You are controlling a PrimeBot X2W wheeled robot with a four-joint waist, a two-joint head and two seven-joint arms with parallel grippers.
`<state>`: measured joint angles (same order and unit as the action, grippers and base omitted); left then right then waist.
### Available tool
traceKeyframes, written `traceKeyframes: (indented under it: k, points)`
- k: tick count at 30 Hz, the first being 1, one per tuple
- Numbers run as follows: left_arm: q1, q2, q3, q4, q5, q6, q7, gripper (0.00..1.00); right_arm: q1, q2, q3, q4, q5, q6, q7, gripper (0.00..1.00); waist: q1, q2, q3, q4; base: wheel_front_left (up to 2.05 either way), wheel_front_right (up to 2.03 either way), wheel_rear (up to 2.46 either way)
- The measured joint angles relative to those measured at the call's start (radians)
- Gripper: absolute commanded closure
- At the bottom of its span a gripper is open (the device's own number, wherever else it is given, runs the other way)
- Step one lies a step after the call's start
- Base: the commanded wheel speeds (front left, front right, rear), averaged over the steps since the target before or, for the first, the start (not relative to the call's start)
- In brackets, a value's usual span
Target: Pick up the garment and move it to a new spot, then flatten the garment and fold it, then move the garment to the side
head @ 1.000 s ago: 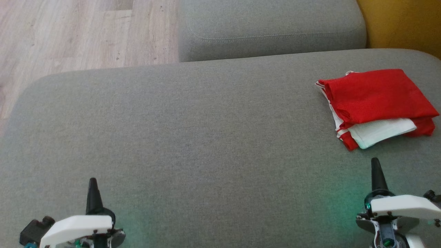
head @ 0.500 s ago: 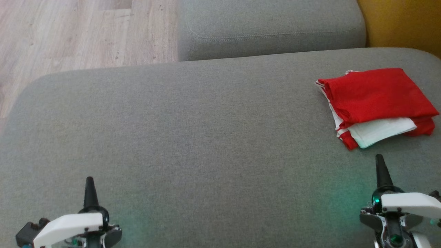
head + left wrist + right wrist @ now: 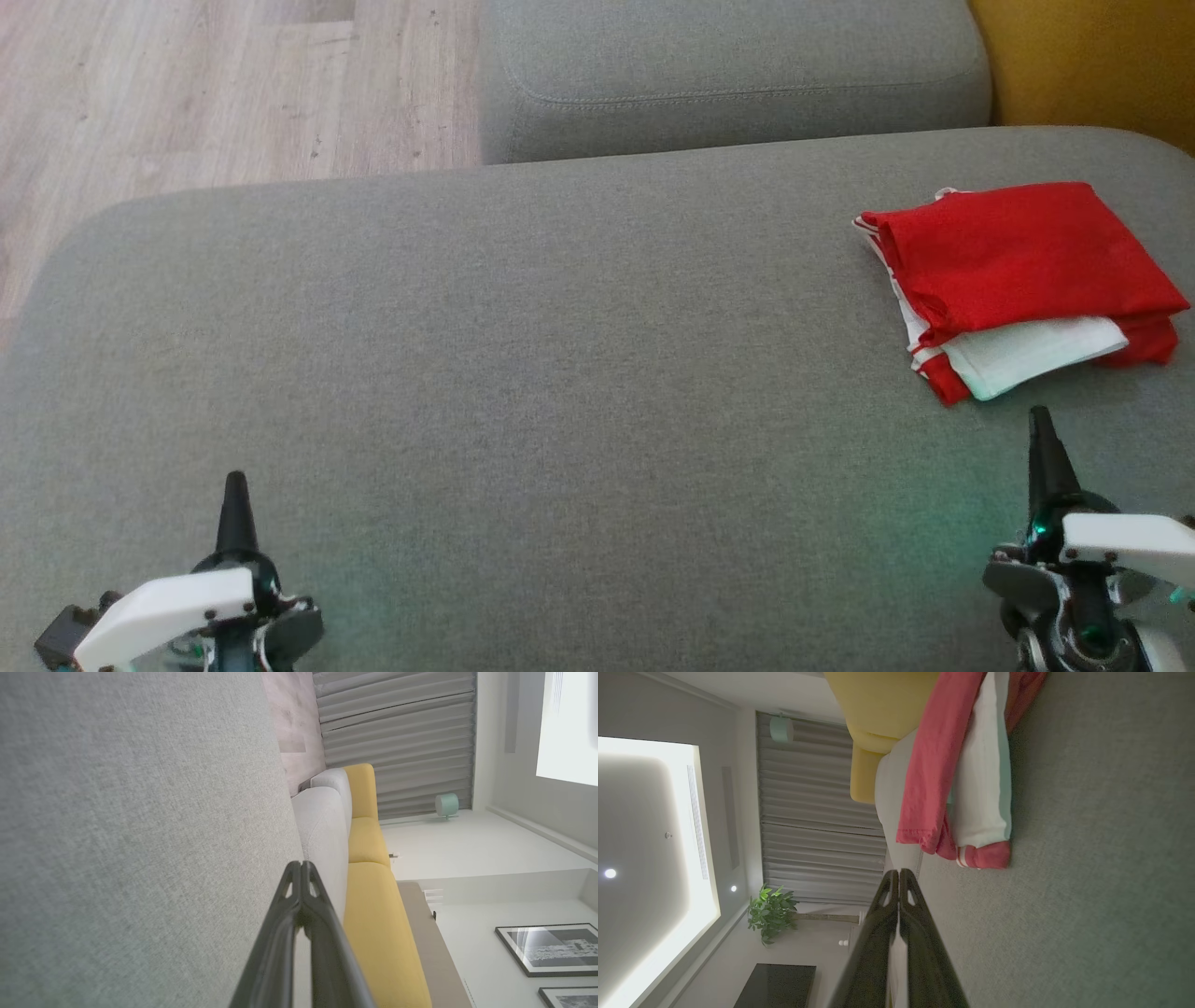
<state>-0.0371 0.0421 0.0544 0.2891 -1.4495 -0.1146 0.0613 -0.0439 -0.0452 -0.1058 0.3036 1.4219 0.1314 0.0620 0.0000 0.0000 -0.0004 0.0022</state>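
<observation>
- Head view is showing the folded red-and-white garment [image 3: 1018,261] lying at the right side of the grey cushion [image 3: 560,373] — near the right tool [image 3: 1039,417], not touching it.
- Left tool [image 3: 234,481] and right tool are both staying pinched closed, gripping nothing.
- Right wrist view is cutting the garment off at the frame's top edge.

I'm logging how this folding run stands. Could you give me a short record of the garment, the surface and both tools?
garment: red and white garment, folded, at the seat's right side
surface: grey sofa seat
left: left tool shut, empty, over the seat's near left
right: right tool shut, empty, close to the garment, apart from it
task: fold looks done, garment set aside
</observation>
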Motion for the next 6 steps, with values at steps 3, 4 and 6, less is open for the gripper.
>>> traceKeyframes:
  k: [3, 4, 6]
  points:
    - [0.000, 0.000, 0.005, -0.001, -0.028, 0.000, 0.009, 1.00, -0.008, 0.000, -0.004, -0.004, 0.034, 0.000, 0.007, 1.00, 0.0000, 0.0000, 0.001, 0.000, 0.00, 0.00, 0.00]
    - [-0.001, 0.000, 0.007, -0.001, -0.037, -0.001, 0.010, 1.00, -0.008, 0.000, -0.005, -0.005, 0.045, 0.000, 0.010, 1.00, 0.0000, 0.0000, 0.001, -0.001, 0.00, 0.00, 0.00]
    - [-0.003, 0.000, 0.010, -0.002, -0.057, -0.001, 0.018, 1.00, -0.008, 0.000, -0.007, -0.006, 0.066, 0.000, 0.018, 1.00, 0.0000, 0.0000, 0.001, -0.001, 0.00, 0.00, 0.00]
